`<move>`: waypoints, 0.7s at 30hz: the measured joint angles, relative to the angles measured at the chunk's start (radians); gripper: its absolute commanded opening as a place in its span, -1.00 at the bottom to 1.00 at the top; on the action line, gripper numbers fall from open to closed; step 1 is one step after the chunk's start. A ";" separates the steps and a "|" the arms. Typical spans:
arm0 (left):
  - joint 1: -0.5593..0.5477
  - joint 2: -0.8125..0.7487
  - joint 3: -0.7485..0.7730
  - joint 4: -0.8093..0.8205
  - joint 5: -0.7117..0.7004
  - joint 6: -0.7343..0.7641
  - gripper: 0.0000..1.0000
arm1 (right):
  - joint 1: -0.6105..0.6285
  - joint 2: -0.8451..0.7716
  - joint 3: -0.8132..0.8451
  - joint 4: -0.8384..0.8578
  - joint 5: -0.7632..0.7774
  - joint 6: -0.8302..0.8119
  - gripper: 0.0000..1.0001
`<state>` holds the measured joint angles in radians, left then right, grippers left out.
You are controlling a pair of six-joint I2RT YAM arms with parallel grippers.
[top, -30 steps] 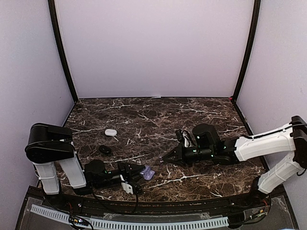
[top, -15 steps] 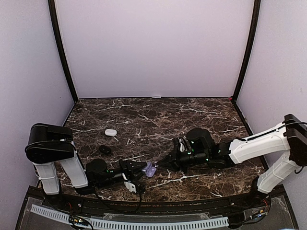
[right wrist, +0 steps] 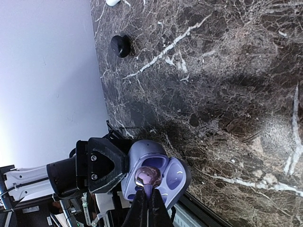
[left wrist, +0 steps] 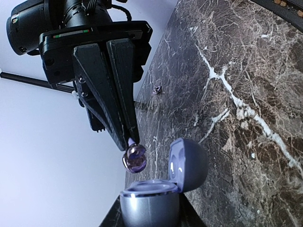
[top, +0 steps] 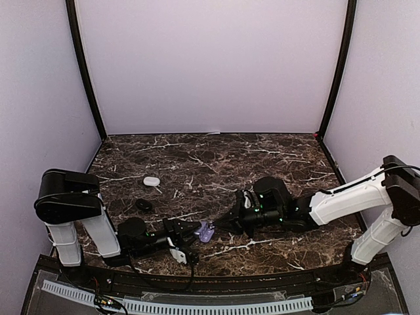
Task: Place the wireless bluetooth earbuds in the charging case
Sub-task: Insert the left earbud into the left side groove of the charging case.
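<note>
Right fingers (left wrist: 118, 109), pinching the purple bud (left wrist: 135, 158), are moving left over the open case (left wrist: 151, 203) that the left fingers (right wrist: 102, 165) are gripping, so insertion looks next.

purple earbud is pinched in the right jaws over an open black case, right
No: the open case is purple, not black, as the right wrist view shows. The purple earbud is pinched in the right jaws over it.
</note>
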<state>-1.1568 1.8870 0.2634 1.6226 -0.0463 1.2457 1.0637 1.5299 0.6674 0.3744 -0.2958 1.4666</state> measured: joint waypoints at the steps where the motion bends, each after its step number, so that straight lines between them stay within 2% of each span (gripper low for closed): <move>1: 0.000 0.000 0.000 0.000 0.000 0.000 -0.96 | 0.000 0.002 0.000 0.002 -0.001 0.002 -1.00; 21: -0.002 0.000 0.005 -0.001 -0.004 -0.001 -0.97 | 0.001 0.092 0.002 0.110 -0.043 0.031 -1.00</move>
<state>-1.1584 1.8866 0.2680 1.6218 -0.0502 1.2449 1.0645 1.6218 0.6693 0.4847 -0.3386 1.4971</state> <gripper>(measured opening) 0.301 0.006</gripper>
